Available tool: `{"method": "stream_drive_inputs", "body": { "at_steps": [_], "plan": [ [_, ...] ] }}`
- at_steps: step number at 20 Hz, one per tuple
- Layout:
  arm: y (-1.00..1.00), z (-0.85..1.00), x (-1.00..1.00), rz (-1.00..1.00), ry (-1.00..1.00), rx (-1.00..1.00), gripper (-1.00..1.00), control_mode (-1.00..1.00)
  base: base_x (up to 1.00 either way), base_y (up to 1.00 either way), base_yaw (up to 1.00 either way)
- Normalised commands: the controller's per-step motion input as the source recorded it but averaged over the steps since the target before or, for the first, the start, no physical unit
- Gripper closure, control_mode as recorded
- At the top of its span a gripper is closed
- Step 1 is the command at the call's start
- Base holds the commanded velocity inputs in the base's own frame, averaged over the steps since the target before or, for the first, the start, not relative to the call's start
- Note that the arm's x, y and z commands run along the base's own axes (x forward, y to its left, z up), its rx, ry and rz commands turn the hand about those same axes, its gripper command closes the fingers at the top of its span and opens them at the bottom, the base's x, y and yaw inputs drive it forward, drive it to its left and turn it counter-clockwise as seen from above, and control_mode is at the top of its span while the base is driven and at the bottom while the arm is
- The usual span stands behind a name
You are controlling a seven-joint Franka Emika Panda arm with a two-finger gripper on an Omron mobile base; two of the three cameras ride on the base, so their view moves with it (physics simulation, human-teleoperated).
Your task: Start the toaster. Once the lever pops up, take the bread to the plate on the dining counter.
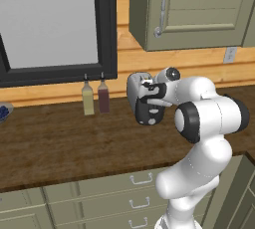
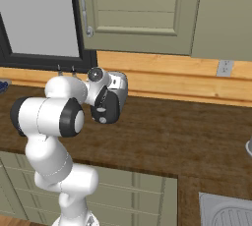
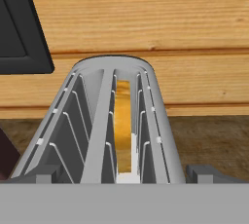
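Hovering just above the toaster [image 3: 114, 121] at the back of the dark wood counter [image 1: 60, 143] with gripper [image 3: 121, 179] spread fully wide and empty, bread [image 3: 123, 125] down in the right slot, risking a fingertip [image 3: 204, 173] snagging the slot wires.

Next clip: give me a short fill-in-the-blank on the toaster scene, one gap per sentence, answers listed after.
1. The bread stands in the toaster's ____-hand slot, as the hand view shows it.
2. Left of the toaster in the left base view stand ____ bottles against the wall.
3. The fingers are spread ____, one at each side of the toaster.
4. The wall behind the toaster is panelled in ____.

Missing words: right; two; open; wood
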Motion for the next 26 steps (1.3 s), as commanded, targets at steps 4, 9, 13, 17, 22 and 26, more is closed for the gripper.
{"method": "stream_drive_inputs", "body": {
  "at_steps": [4, 9, 13, 17, 22, 26],
  "plan": [
    [0.00, 0.00, 0.00, 0.00, 0.00, 0.00, -1.00, -1.00, 0.00, 0.00, 0.00],
    [0.00, 0.00, 0.00, 0.00, 0.00, 0.00, -1.00, -1.00, 0.00, 0.00, 0.00],
    [0.00, 0.00, 0.00, 0.00, 0.00, 0.00, -1.00, -1.00, 0.00, 0.00, 0.00],
    [0.00, 0.00, 0.00, 0.00, 0.00, 0.00, -1.00, -1.00, 0.00, 0.00, 0.00],
    [0.00, 0.00, 0.00, 0.00, 0.00, 0.00, -1.00, -1.00, 0.00, 0.00, 0.00],
    [0.00, 0.00, 0.00, 0.00, 0.00, 0.00, -1.00, -1.00, 0.00, 0.00, 0.00]
  ]
}}
